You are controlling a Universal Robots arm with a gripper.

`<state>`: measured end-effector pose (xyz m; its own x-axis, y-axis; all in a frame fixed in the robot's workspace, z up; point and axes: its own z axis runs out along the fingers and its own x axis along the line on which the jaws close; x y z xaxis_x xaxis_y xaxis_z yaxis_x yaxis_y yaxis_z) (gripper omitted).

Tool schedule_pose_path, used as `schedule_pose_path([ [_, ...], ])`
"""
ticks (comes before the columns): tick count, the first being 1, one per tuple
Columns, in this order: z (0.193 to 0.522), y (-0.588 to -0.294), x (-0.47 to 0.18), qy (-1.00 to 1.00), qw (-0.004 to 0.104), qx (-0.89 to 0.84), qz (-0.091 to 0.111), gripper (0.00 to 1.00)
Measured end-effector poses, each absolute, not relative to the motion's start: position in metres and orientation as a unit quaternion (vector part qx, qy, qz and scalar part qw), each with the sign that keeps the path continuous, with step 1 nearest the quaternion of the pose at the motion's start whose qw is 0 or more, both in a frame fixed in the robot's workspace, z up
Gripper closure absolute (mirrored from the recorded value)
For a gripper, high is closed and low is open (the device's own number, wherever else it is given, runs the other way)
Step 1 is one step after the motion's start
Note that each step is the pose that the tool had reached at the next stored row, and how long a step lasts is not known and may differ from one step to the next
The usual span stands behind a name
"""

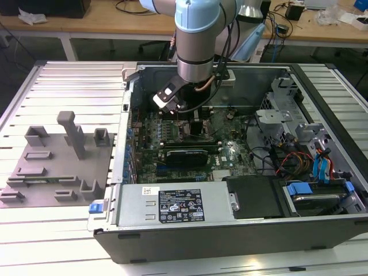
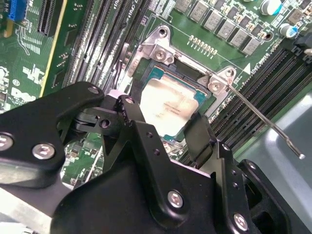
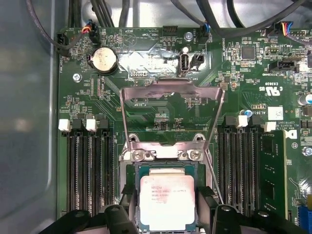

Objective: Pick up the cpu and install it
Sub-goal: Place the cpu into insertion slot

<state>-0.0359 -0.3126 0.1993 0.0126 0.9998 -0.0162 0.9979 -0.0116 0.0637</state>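
Second wrist view showed the gripper (image 2: 163,119) down over the socket (image 2: 161,46) on the green circuit board (image 2: 29,73). Its two black fingers (image 2: 131,114) stood on opposite edges of the cpu (image 2: 168,105) and were still partly open. The cpu lay flat within the socket's frame with its pale metal top facing up. A thin latch rod (image 2: 263,119) ran out from one corner of the socket, over the black memory slots (image 2: 273,78).

In the first wrist view the cpu (image 3: 167,200) sat square in the socket, with a fingertip on either side. The metal flap (image 3: 170,91) was swung up and open, hinged at the socket edge away from the gripper. Rows of memory slots (image 3: 87,165) flanked the socket on both sides. A round battery (image 3: 103,59) sat near the board's far corner.

In the exterior view the arm (image 1: 198,34) reached straight down into an open computer case (image 1: 230,241) lying on a slatted metal worktop (image 1: 69,80). The case filled the worktop's middle and the exterior view's right. A grey moulded holder (image 1: 57,167) rested near the worktop's edge on the exterior view's left, well apart from the arm. Inside the case a long black card (image 1: 184,155) lay across the board, just beside where the arm came down.
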Motion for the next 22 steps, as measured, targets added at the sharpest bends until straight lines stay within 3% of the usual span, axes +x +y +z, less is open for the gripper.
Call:
schedule_pose_path([
  [9,0.2051,-0.3126,-0.0359,0.702,0.028,0.711,0.017,0.40],
  [12,0.2053,-0.3126,-0.0359,0.702,0.028,0.711,0.017,0.65],
  [14,0.2053,-0.3126,-0.0359,0.702,0.028,0.711,0.017,0.89],
  [22,0.2030,-0.3126,-0.0366,0.702,0.028,0.711,0.017,0.89],
])
